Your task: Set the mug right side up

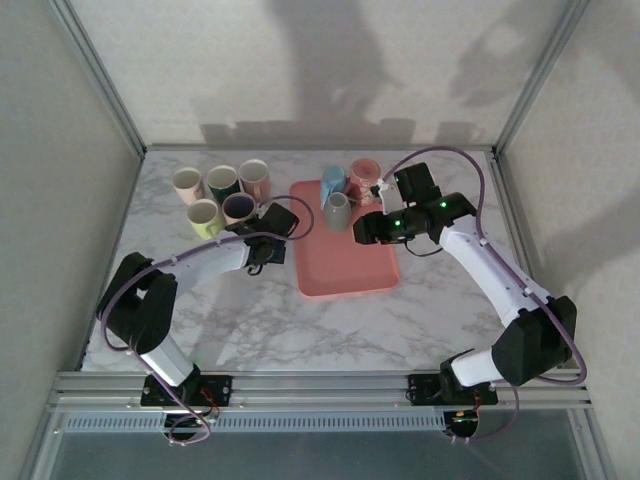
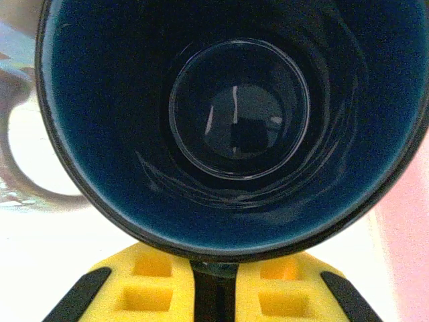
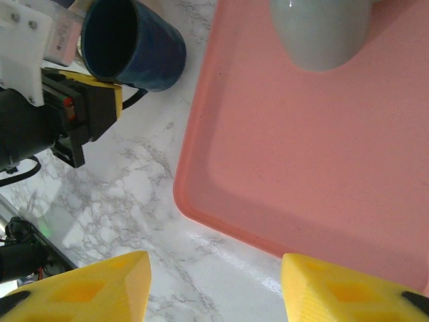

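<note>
Left gripper (image 1: 255, 218): closed down narrow on the handle of the blue mug (image 1: 238, 207); in the left wrist view the mug handle is pinched between the yellow pads (image 2: 151, 295).
Blue mug: mouth up on the table (image 1: 250, 320), just left of the tray (image 1: 345, 270) and at the right end of the mug cluster; its dark blue inside and round base are seen straight down the left wrist view, with another mug's handle off to that view's left.
Right gripper (image 3: 214, 288): jaws about half open, nothing held or touched; it is hung above the tray, with the tray's near-left corner and bare marble seen between the fingers.
Grey mug (image 1: 338, 210): on the tray, far half; seems mouth up, since an opening is seen from above.
Mugs, total: eight counted.
Mugs on table: five, clustered at far left. Back row: cream mug (image 1: 187, 183), green mug (image 1: 222, 182) and pale pink mug (image 1: 254, 178). Front row: yellow mug (image 1: 204, 217) and the blue mug. All five have their openings up.
Mugs on tray: three. Light blue mug (image 1: 332, 182) and pink mug (image 1: 364, 175) are at the far edge, and the grey mug is just in front of them.
Tray: one, pink, rectangular, centred between the arms; its near half is bare.
Grippers: two, well apart, with the tray's left edge between them.
</note>
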Available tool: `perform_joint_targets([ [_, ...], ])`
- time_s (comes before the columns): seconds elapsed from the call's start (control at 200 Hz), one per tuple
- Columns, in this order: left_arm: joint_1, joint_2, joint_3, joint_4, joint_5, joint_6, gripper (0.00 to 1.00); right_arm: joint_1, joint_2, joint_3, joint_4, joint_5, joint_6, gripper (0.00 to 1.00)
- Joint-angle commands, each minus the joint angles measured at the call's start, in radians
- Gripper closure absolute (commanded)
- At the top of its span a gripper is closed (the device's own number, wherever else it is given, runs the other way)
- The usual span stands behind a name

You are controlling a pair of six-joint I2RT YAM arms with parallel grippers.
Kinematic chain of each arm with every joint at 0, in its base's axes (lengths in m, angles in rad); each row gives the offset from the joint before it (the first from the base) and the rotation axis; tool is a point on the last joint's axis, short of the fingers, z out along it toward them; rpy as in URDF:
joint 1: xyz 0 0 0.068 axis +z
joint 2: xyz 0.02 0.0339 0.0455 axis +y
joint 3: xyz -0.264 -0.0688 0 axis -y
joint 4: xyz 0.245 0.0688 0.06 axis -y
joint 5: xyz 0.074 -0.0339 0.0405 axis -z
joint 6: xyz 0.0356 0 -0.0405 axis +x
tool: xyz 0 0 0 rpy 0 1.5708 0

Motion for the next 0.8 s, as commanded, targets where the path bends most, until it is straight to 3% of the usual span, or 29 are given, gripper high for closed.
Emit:
perform_joint_targets([
  [0.0,0.007,0.009,0.001,0.056,-0.05,0.016,1.0,-0.004,0.006,0.033,-0.013,-0.014,0.006,0.43],
  [0.215,0.006,0.027,-0.008,0.068,-0.049,0.016,0.98,-0.004,0.007,0.034,-0.013,-0.017,0.005,0.42],
  [0.421,0.006,0.023,-0.022,0.075,-0.043,0.011,0.71,-0.004,0.006,0.029,-0.015,0.004,0.005,0.42],
  [0.666,0.007,-0.006,-0.034,0.06,-0.034,0.006,0.56,-0.004,-0.008,0.026,-0.02,0.039,-0.012,0.4],
  [0.791,0.006,-0.053,-0.035,0.028,-0.026,0.001,0.53,-0.006,-0.015,0.036,-0.031,0.112,-0.032,0.35],
])
